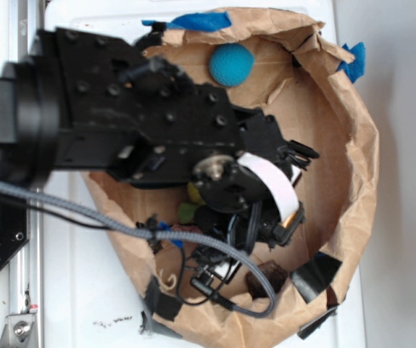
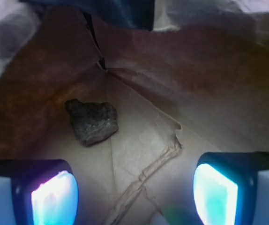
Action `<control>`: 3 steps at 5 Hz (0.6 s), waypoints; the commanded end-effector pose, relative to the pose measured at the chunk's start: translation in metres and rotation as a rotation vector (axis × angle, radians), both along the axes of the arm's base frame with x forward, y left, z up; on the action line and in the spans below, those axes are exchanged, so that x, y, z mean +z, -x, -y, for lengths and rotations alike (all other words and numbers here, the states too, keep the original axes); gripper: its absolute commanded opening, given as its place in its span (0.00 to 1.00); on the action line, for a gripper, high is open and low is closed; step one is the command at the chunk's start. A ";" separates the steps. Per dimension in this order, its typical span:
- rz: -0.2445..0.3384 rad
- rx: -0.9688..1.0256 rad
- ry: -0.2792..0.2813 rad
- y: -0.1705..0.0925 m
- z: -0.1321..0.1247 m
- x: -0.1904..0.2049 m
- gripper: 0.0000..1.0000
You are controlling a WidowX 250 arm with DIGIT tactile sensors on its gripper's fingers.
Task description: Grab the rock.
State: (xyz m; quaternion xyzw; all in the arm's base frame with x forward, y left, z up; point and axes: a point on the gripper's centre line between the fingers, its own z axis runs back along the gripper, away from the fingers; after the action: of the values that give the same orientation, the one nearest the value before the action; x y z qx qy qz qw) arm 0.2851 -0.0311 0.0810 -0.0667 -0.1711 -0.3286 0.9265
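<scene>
Hovering inside the crumpled brown paper bag (image 2: 209,89), the gripper (image 2: 134,187) has its jaws spread wide apart with nothing between them, which looks like a setup for dropping around the rock (image 2: 93,121). The rock sits on the bag floor ahead of the jaws and off toward the left finger (image 2: 52,194), not centred in the gap. It's a rough, lumpy dark chunk, so pinching it across the flatter sides seems the safest bet.

Dark grey-brown rock (image 2: 92,122), teal ball (image 1: 230,64), brown paper (image 1: 338,167).
</scene>
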 end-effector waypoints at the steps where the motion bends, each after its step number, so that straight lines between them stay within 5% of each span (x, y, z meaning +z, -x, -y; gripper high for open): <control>1: 0.046 -0.165 -0.012 -0.008 0.019 -0.013 1.00; 3: 0.069 -0.416 0.063 -0.004 0.044 -0.027 1.00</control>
State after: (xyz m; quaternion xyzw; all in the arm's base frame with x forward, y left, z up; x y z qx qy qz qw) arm 0.2868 -0.0619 0.0400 -0.1270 -0.1741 -0.4775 0.8518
